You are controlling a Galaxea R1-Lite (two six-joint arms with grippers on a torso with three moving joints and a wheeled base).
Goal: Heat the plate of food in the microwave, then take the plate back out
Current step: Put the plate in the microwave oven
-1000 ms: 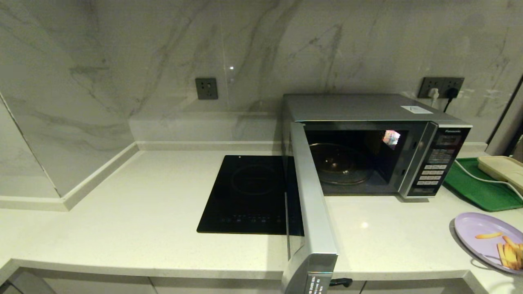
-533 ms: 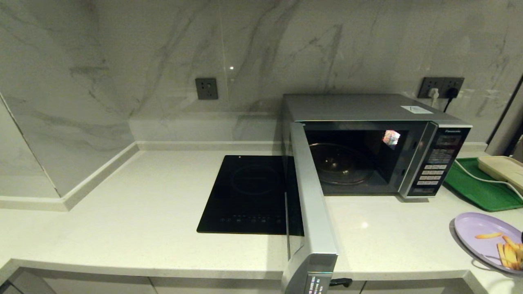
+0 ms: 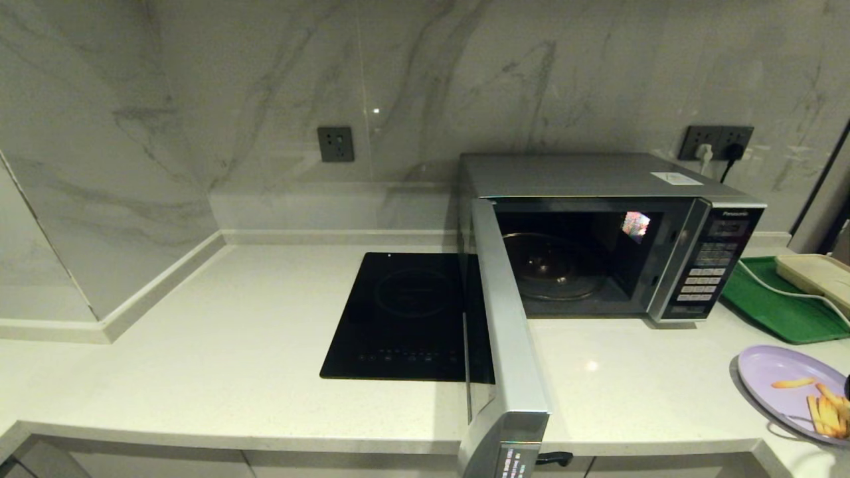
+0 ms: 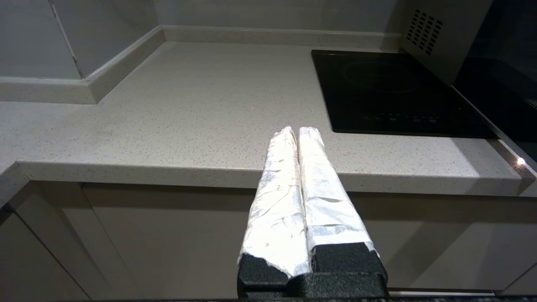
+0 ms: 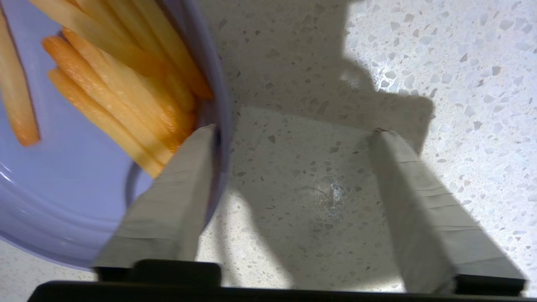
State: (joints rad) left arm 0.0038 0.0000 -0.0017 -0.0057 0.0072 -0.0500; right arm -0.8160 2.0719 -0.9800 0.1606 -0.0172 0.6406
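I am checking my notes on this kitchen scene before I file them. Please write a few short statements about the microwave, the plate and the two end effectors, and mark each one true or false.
1. The microwave door stands open. True.
2. The plate of food is inside the microwave. False: it lies on the counter to the right, and only the glass turntable is in the cavity.
3. The left end effector is shut, holding nothing. True.
4. The right end effector is clamped shut on the plate. False: its fingers stand apart, one over the plate's rim, the other over bare counter.
5. The plate holds fries. True.
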